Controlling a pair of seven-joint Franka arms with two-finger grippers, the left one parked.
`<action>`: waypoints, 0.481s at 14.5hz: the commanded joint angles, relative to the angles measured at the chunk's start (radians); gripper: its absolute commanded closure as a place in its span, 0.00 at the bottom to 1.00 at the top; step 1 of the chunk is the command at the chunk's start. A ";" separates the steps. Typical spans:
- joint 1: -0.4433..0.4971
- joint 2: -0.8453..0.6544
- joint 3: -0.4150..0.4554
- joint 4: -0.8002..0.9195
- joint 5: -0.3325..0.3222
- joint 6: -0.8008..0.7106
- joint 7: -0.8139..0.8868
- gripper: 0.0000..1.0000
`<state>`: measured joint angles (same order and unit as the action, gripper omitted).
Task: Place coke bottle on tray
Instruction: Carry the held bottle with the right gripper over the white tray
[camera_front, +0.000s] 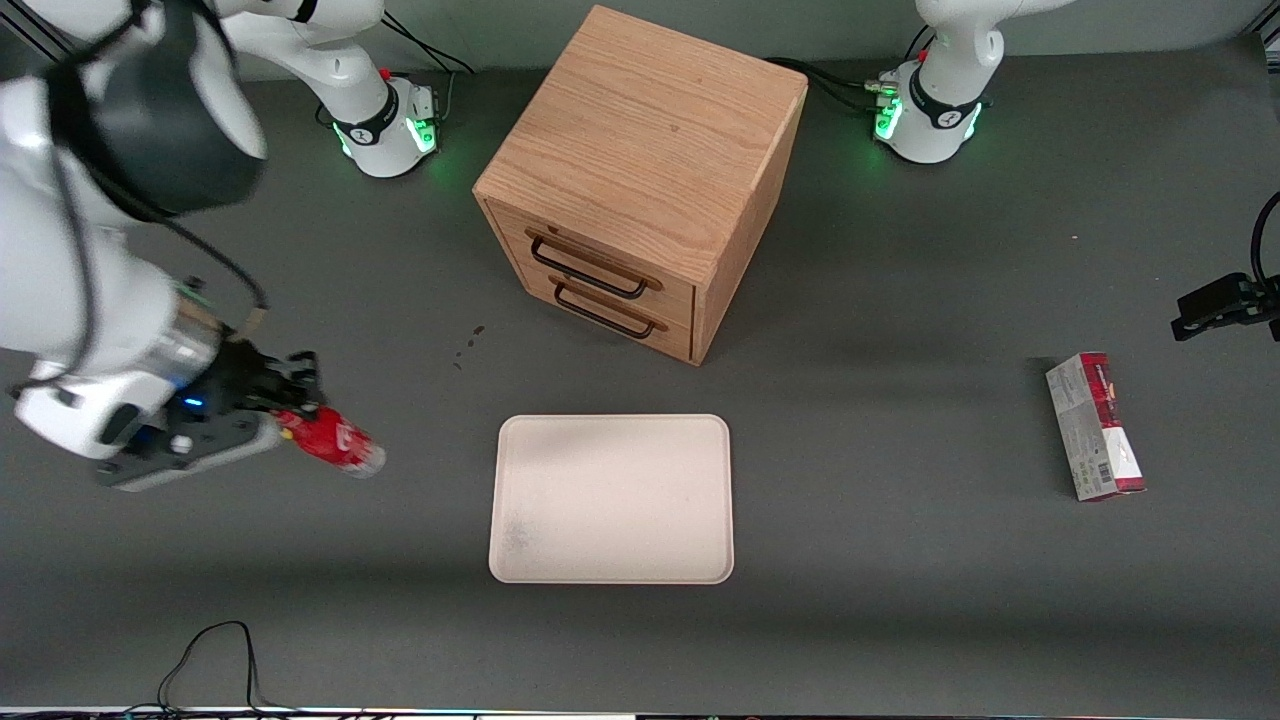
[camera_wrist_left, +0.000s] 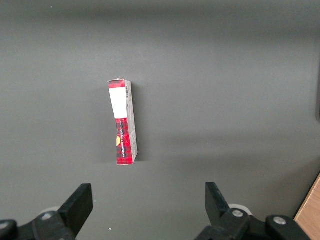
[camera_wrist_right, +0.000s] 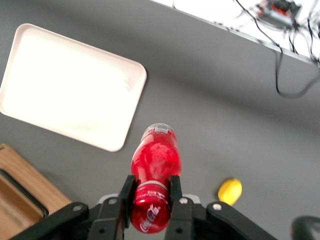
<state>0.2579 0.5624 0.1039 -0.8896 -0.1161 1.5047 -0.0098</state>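
Jaws grip coke bottle (camera_wrist_right: 155, 170) upright, base toward table.

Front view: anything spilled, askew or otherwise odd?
Small dark spots stain the table in front of the drawer cabinet. The tray has a faint grey smudge. The claw, shut on the coke bottle, looks normal.
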 joint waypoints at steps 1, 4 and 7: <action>0.076 0.053 0.013 0.086 -0.045 0.006 0.082 1.00; 0.110 0.065 0.026 0.086 -0.043 0.032 0.100 1.00; 0.107 0.103 0.043 0.086 -0.043 0.087 0.100 1.00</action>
<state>0.3732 0.6179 0.1294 -0.8548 -0.1360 1.5612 0.0733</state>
